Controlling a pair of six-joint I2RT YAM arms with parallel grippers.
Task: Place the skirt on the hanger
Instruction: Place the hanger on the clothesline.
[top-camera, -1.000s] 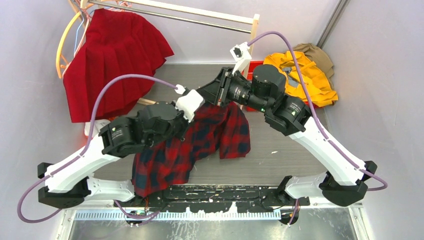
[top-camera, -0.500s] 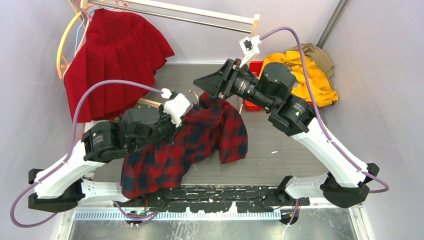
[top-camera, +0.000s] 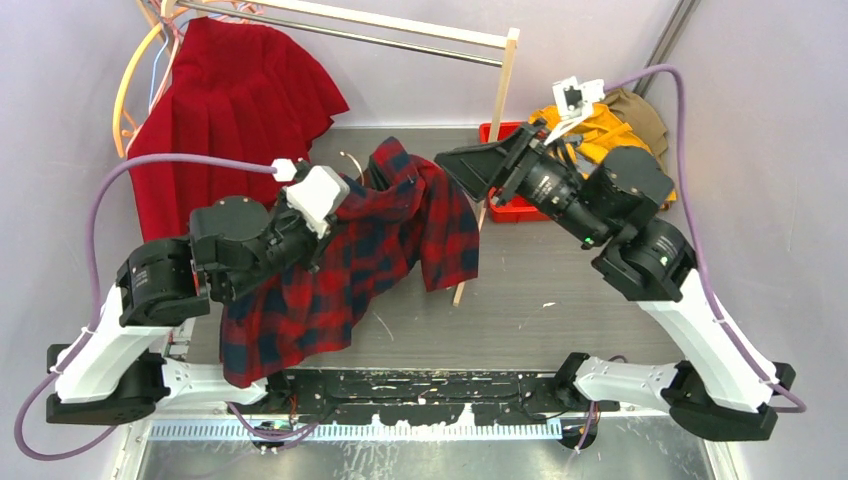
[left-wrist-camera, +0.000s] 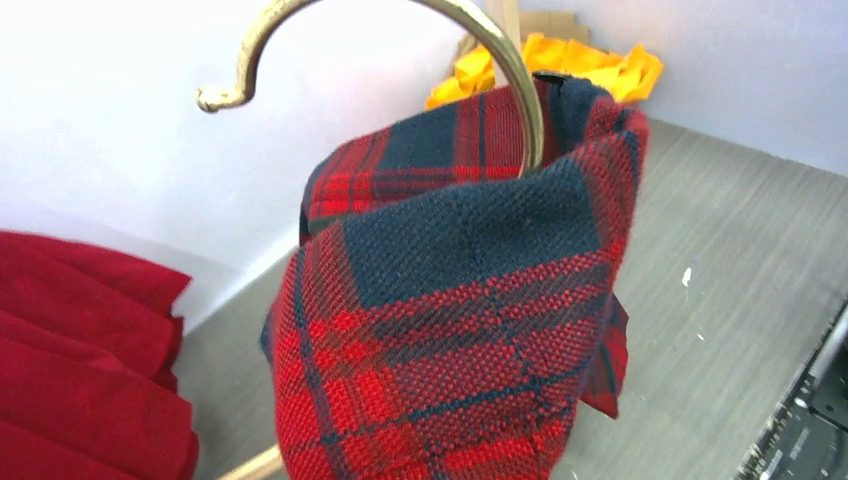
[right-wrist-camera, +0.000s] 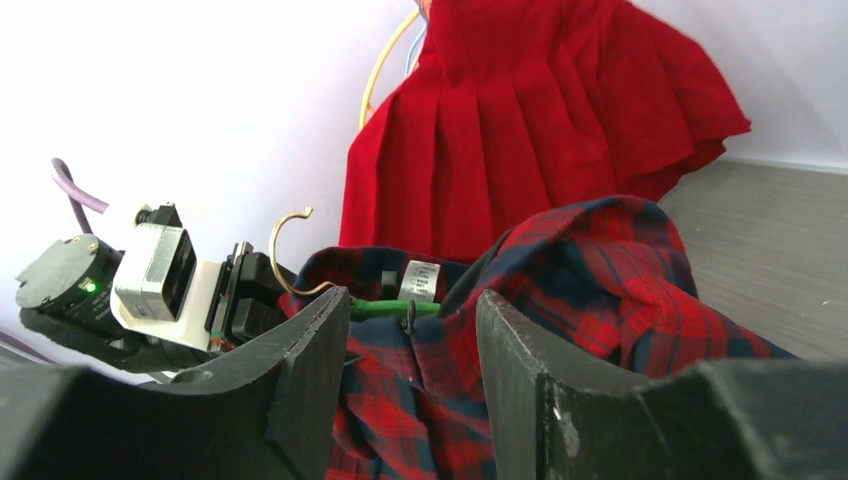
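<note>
The grey tabletop (top-camera: 560, 300) carries a wooden rack (top-camera: 505, 90) along its far edge, one post of it leaning down toward the middle. The red skirt (top-camera: 230, 110) hangs at the far left corner from the rack's left end, its pleats fanning wide and its hem down at the left edge. The plaid skirt (top-camera: 380, 240) is nearly as big. It is lifted above the left half of the tabletop, with its tail drooping to the near edge. A yellow garment (top-camera: 608, 128) is heaped in the far right corner, with a brown garment (top-camera: 640, 105) behind it and a red bin (top-camera: 505, 208) just beside the rack post. The right gripper (top-camera: 450, 165) hovers near the plaid skirt's far right corner, fingers spread with nothing between them. The left gripper (right-wrist-camera: 262, 300) is pinched on the plaid skirt at its waist end and bears its weight. The hanger (top-camera: 120, 90), a thin pale-yellowish curve, shows just beside the red skirt's upper left edge. Whether the red skirt hangs on it cannot be told. A green hanger (right-wrist-camera: 385, 309) lies inside the plaid skirt's waist, and a brass hook (left-wrist-camera: 527, 90) rises out of that waist.
</note>
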